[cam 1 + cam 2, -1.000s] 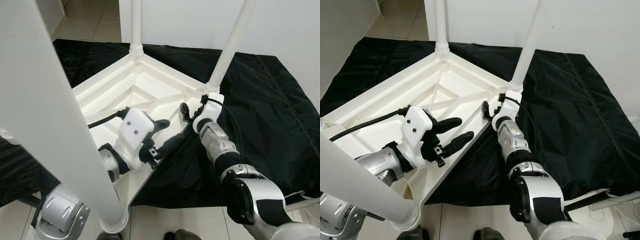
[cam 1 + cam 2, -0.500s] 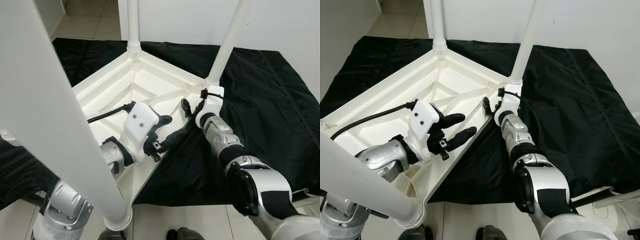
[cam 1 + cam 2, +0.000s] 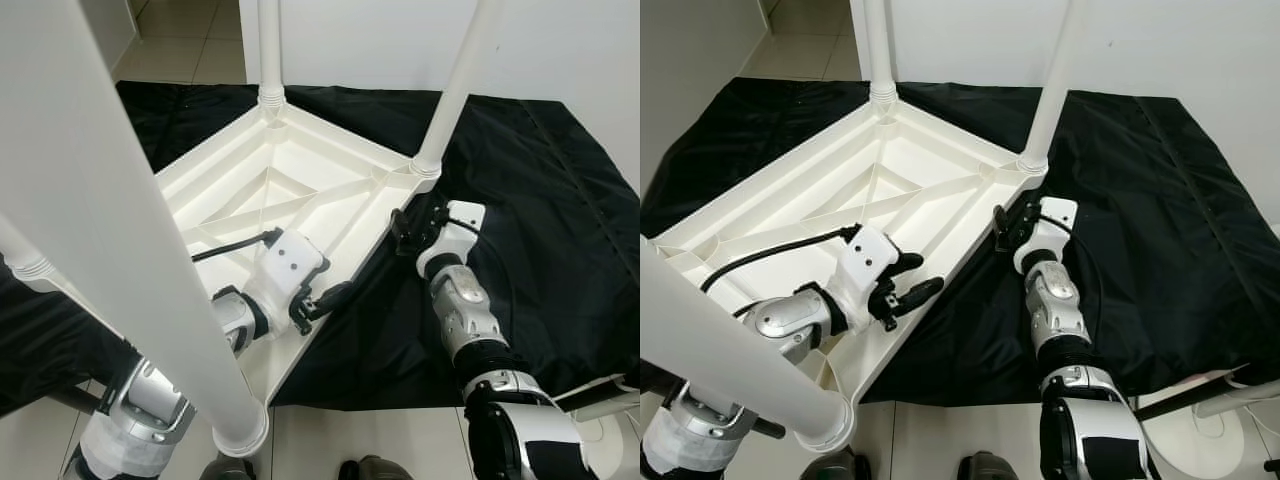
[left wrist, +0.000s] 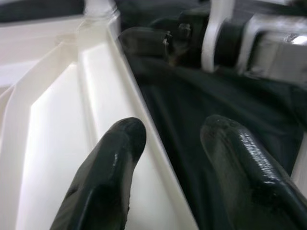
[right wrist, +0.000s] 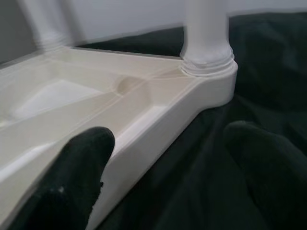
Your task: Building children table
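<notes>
The white plastic children table (image 3: 206,163) lies upside down on a black cloth (image 3: 545,190), its legs pointing up. One leg (image 3: 269,50) stands at the far corner, one (image 3: 452,85) at the right corner, and a near leg (image 3: 95,210) rises close to the camera. My left gripper (image 3: 913,277) is open at the near right rim, one finger inside the rim and one outside, as the left wrist view (image 4: 172,129) shows. My right gripper (image 3: 1010,224) is open just outside the rim, near the right corner leg (image 5: 206,33).
The black cloth spreads wide to the right and behind the table. Tiled floor (image 3: 190,45) lies beyond it at the far left and a white wall (image 3: 560,45) stands behind. A white object (image 3: 1240,405) sits at the near right.
My right gripper has drawn back from the right corner, outward and nearer to me. My left gripper has come down at the rim. The camera has shifted slightly.
</notes>
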`<state>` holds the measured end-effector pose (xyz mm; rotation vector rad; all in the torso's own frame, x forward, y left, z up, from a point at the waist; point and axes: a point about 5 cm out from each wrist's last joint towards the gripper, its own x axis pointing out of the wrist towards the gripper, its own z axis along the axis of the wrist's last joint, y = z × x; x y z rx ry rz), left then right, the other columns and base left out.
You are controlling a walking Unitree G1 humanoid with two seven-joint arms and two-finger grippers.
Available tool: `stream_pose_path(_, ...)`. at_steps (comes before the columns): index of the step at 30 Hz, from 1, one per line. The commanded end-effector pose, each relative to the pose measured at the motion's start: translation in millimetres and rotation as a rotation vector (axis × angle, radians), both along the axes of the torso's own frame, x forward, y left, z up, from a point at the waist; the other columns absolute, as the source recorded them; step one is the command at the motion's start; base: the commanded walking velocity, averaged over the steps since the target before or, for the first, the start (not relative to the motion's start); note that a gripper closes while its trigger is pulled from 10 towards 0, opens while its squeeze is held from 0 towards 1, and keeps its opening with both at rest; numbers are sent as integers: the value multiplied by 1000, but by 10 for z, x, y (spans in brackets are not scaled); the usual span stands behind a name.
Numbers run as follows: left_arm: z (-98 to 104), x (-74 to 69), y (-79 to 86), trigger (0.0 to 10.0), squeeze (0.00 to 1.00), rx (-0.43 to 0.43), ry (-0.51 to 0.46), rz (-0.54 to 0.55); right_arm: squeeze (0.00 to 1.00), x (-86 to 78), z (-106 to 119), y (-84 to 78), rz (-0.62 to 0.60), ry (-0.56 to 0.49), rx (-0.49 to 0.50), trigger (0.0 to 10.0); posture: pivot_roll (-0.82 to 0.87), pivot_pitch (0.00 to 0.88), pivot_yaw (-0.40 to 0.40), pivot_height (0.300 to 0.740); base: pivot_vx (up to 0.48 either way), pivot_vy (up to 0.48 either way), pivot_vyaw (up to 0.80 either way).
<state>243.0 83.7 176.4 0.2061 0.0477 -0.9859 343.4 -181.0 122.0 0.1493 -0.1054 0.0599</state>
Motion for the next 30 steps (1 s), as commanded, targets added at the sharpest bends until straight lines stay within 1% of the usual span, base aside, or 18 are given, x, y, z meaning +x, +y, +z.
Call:
stream_pose_path(1, 15, -34, 100, 10000, 0, -19, -9, -78, 0, -98, -58, -111, -10, 11, -7, 10000, -13, 38, 3, 740, 0, 0, 0)
stream_pose_path(2, 15, -34, 100, 10000, 0, -19, -9, -78, 0, -98, -58, -111, -10, 11, -7, 10000, -13, 38, 3, 740, 0, 0, 0)
stream_pose_path(3, 8, -46, 189, 10000, 0, -33, -18, -111, 0, -177, -61, -166, -9, -5, -14, 10000, -16, 31, 6, 740, 0, 0, 0)
stream_pose_path(4, -34, -47, 342, 10000, 0, -37, -3, -155, 0, -304, -22, -221, 9, -49, -7, 10000, -22, 14, 13, 740, 0, 0, 0)
stream_pose_path(6, -34, -47, 342, 10000, 0, -37, -3, -155, 0, -304, -22, -221, 9, -49, -7, 10000, -22, 14, 13, 740, 0, 0, 0)
stream_pose_path(7, -48, -48, 398, 10000, 0, -38, 3, -173, 0, -351, 0, -231, 16, -66, -2, 10000, -22, 14, 13, 740, 0, 0, 0)
stream_pose_path(8, -48, -48, 398, 10000, 0, -38, 3, -173, 0, -351, 0, -231, 16, -66, -2, 10000, -22, 14, 13, 740, 0, 0, 0)
stream_pose_path(11, -77, -17, 622, 10000, 0, -31, 58, -173, 0, -507, 43, -246, 65, -103, -13, 10000, -25, 0, 5, 740, 0, 0, 0)
stream_pose_path(13, -77, -17, 622, 10000, 0, -31, 58, -173, 0, -507, 43, -246, 65, -103, -13, 10000, -25, 0, 5, 740, 0, 0, 0)
stream_pose_path(15, -84, -7, 729, 10000, 0, -27, 69, -169, 0, -557, 82, -261, 94, -109, -38, 10000, -23, 0, -5, 740, 0, 0, 0)
stream_pose_path(16, -84, -7, 729, 10000, 0, -27, 69, -169, 0, -557, 82, -261, 94, -109, -38, 10000, -23, 0, -5, 740, 0, 0, 0)
stream_pose_path(17, -114, -34, 852, 10000, 0, 25, 78, -183, 0, -570, 155, -322, 114, -112, -72, 10000, -16, 3, -25, 740, 0, 0, 0)
stream_pose_path(19, -114, -34, 852, 10000, 0, 25, 78, -183, 0, -570, 155, -322, 114, -112, -72, 10000, -16, 3, -25, 740, 0, 0, 0)
stream_pose_path(20, -181, -50, 956, 10000, 0, 95, 85, -179, 0, -567, 204, -349, 128, -113, -95, 10000, -28, 5, -16, 740, 0, 0, 0)
stream_pose_path(21, -223, -58, 994, 10000, 0, 117, 101, -175, 0, -565, 236, -347, 141, -121, -110, 10000, -34, 7, -12, 740, 0, 0, 0)
stream_pose_path(25, -268, -58, 1042, 10000, 0, 131, 117, -172, 0, -579, 294, -345, 158, -131, -124, 10000, -39, 13, -12, 740, 0, 0, 0)
stream_pose_path(27, -278, -44, 1066, 10000, 0, 136, 117, -153, 0, -583, 321, -344, 164, -135, -124, 10000, -40, 14, -12, 740, 0, 0, 0)
stream_pose_path(30, -275, -7, 1182, 10000, 0, 134, 77, -87, 0, -619, 376, -330, 185, -138, -137, 10000, -44, 22, -13, 740, 0, 0, 0)
